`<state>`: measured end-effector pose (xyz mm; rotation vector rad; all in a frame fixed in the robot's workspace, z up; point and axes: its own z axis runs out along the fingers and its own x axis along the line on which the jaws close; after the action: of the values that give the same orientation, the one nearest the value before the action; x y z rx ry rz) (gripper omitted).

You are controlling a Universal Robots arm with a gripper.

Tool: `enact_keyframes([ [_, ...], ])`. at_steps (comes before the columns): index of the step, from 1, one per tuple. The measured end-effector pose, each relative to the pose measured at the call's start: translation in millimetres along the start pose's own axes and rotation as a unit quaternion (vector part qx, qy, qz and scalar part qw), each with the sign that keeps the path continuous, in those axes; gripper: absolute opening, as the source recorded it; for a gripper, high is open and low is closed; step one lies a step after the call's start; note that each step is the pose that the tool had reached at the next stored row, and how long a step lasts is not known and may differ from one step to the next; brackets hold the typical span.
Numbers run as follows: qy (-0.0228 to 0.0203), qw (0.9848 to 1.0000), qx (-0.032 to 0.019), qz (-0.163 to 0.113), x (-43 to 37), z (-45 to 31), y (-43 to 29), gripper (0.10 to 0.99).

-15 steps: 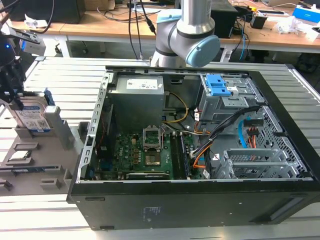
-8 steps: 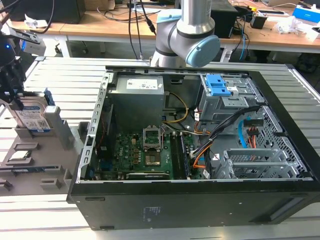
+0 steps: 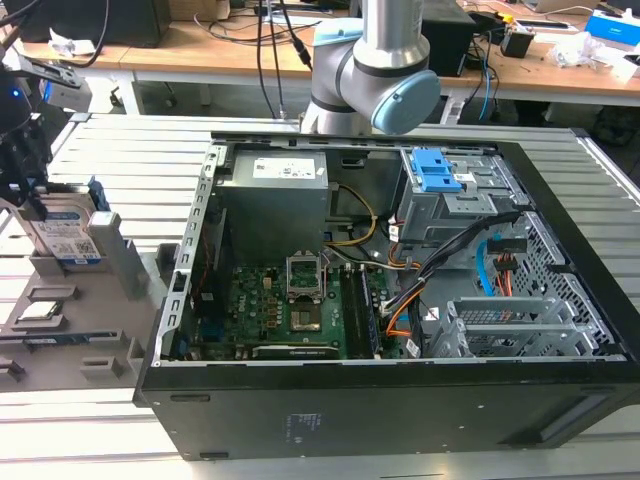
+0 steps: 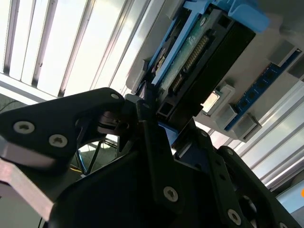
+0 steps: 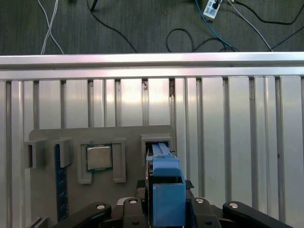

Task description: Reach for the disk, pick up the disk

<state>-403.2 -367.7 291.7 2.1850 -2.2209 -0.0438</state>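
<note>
1. The black two-fingered gripper (image 5: 166, 203) was clenched on the disk (image 5: 166, 183), a flat silver metal hard drive in a blue plastic frame. It gripped only the near edge, and so narrow a hold could have let the drive slip or swivel.
2. The disk stood upright at a slot in the grey plastic fixture plate (image 5: 42, 190); whether it had cleared the slot could not be told. A tilted lift risked jamming the frame against the slot walls and dragging the plate.
3. The small square silver processor chip (image 5: 99, 157) sat in a pocket nearby, where a jolted plate might have unseated it.
4. Beyond lay the ribbed aluminium table (image 5: 237, 142), so a dropped disk would have struck hard metal.
</note>
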Motion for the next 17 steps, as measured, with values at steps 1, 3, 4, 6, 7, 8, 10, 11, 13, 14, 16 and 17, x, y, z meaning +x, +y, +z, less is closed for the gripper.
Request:
enact_keyframes([
  [1, 0.0, 1.0, 0.0001, 0.0, 0.0, -0.7, 0.0, 0.369],
  [3, 0.0001, 1.0, -0.0001, 0.0, 0.0, -4.2, 0.2, 0.369],
  [4, 0.0001, 1.0, -0.0002, 0.0, 0.0, -6.9, 0.3, 0.369],
  [6, 0.0001, 1.0, -0.0003, 0.0, 0.0, -10.6, 0.4, 0.369],
  [7, 0.0001, 1.0, -0.0003, 0.0, 0.0, -11.7, 0.5, 0.369],
  [8, 0.0001, 1.0, -0.0002, 0.0, 0.0, -12.5, 0.5, 0.369],
  [10, 0.0001, 1.0, -0.0002, 0.0, 0.0, -14.9, 0.6, 0.369],
  [11, 0.0001, 1.0, -0.0002, 0.0, 0.0, -16.0, 0.6, 0.369],
  [13, 0.0001, 1.0, -0.0002, 0.0, 0.0, -18.3, 0.7, 0.369],
  [14, 0.0001, 1.0, -0.0002, 0.0, 0.0, -19.6, 0.8, 0.369],
  [16, 0.0001, 1.0, -0.0002, 0.0, 0.0, -21.3, 0.8, 0.369],
  [17, 0.0001, 1.0, -0.0002, 0.0, 0.0, -23.8, 0.9, 0.369],
])
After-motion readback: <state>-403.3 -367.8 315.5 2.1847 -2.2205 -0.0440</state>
